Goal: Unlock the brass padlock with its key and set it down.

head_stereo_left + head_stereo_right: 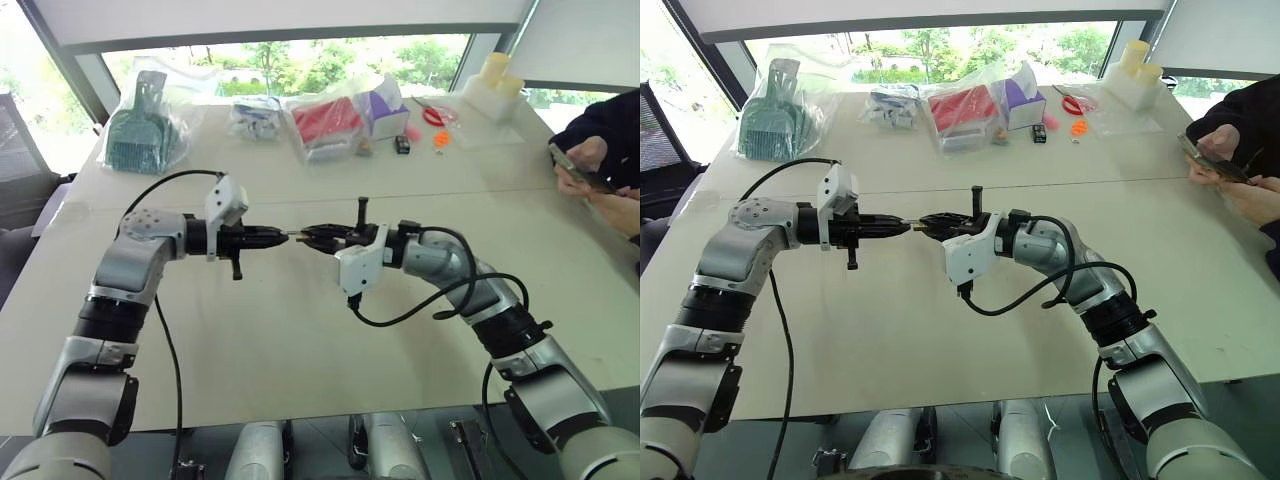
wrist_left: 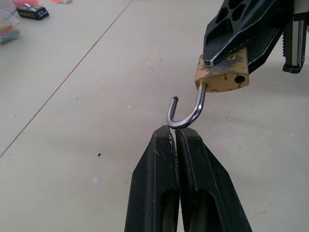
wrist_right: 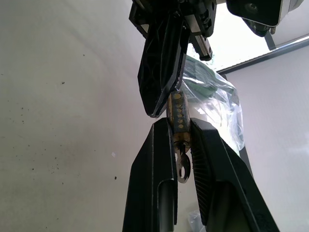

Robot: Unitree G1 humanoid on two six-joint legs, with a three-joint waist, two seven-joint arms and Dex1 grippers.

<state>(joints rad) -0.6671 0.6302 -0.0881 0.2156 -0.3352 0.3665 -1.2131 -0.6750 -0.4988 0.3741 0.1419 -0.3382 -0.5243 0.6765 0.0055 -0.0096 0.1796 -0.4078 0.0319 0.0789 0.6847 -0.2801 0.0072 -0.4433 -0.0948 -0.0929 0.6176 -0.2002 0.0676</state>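
The brass padlock [image 2: 223, 73] hangs in the air above the middle of the table [image 1: 300, 330], held by my right gripper alone. My right gripper [image 3: 177, 124] is shut on its yellowish body, and the key [image 3: 182, 166] sticks out of the body between the fingers. The silvery shackle [image 2: 186, 113] stands open, with its hooked free end out of the body. My left gripper [image 2: 175, 129] is shut empty at the bend of the shackle. In the head views the two grippers meet tip to tip at the padlock [image 1: 296, 236].
Along the far side of the table lie a bag with a green item [image 1: 145, 125], a bag with red contents [image 1: 325, 122], a small black box [image 1: 402, 144] and red scissors [image 1: 435, 115]. A person [image 1: 600, 150] holding a phone sits at the right edge.
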